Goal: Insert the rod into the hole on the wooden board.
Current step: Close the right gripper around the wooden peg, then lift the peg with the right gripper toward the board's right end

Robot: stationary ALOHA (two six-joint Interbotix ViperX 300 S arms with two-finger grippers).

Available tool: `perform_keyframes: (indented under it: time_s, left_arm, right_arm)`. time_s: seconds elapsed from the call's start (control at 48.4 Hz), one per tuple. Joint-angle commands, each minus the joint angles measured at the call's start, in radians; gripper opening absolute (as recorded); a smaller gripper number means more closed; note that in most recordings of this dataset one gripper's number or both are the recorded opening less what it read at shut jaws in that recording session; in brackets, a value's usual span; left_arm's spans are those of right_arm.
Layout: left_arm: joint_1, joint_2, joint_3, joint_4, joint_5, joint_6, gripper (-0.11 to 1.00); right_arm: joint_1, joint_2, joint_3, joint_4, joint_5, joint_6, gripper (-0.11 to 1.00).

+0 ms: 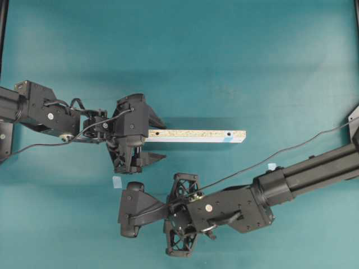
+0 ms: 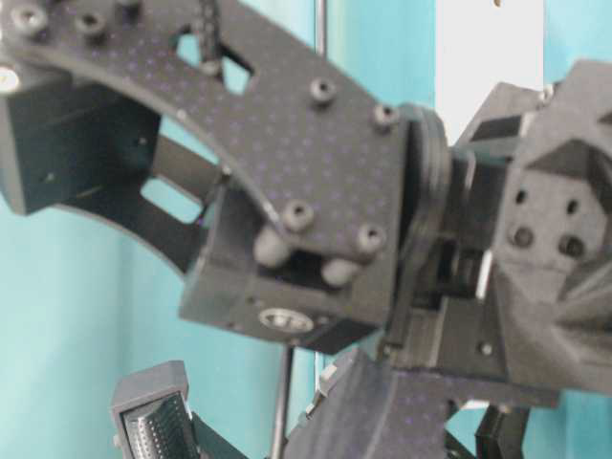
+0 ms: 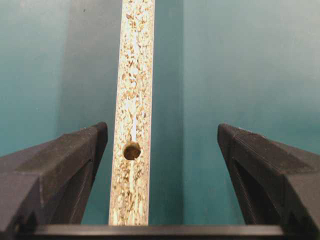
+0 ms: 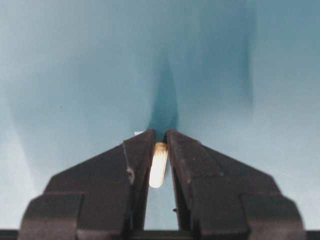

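While right gripper (image 4: 160, 142) is pinching tiny cream wooden dowel rod (image 4: 158, 165) between fingertips at teal tabletop (image 1: 179, 56), ready for lifting, left gripper (image 3: 160, 150) is straddling long pale speckled particleboard strip (image 1: 196, 135), jaws spread wide, not touching, likely waiting to steady it; blue-marked hole (image 1: 229, 135) lying at far end.
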Motion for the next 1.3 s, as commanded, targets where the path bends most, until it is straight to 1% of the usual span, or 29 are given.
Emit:
perform_keyframes:
  time_s: [0.0, 0.145, 0.248, 0.682, 0.785, 1.012, 1.281]
  left_arm:
    - [-0.005, -0.023, -0.009, 0.000, -0.009, -0.008, 0.99]
    - [-0.006, -0.025, -0.009, 0.002, -0.008, -0.008, 0.99]
    - [-0.006, -0.025, -0.011, 0.002, -0.009, -0.008, 0.99]
    - [-0.008, -0.023, -0.008, 0.002, -0.008, -0.008, 0.99]
    - [-0.008, -0.025, -0.008, 0.002, -0.005, -0.008, 0.99]
    - [-0.011, -0.025, -0.008, 0.002, -0.003, -0.008, 0.99]
    - [-0.012, -0.023, -0.008, 0.002, -0.003, -0.006, 0.99]
  right_arm:
    - [0.002, -0.018, -0.023, -0.002, -0.009, -0.002, 0.20]
    - [0.002, -0.020, -0.023, -0.002, -0.009, 0.000, 0.16]
    - [0.003, -0.020, -0.023, -0.003, -0.009, -0.002, 0.11]
    - [0.005, -0.025, -0.035, -0.002, -0.009, -0.003, 0.11]
    - [0.005, -0.043, -0.034, -0.005, -0.003, -0.003, 0.11]
    - [0.005, -0.118, -0.032, -0.040, -0.025, -0.006, 0.11]
    - [0.000, -0.192, -0.026, -0.041, -0.028, -0.008, 0.11]
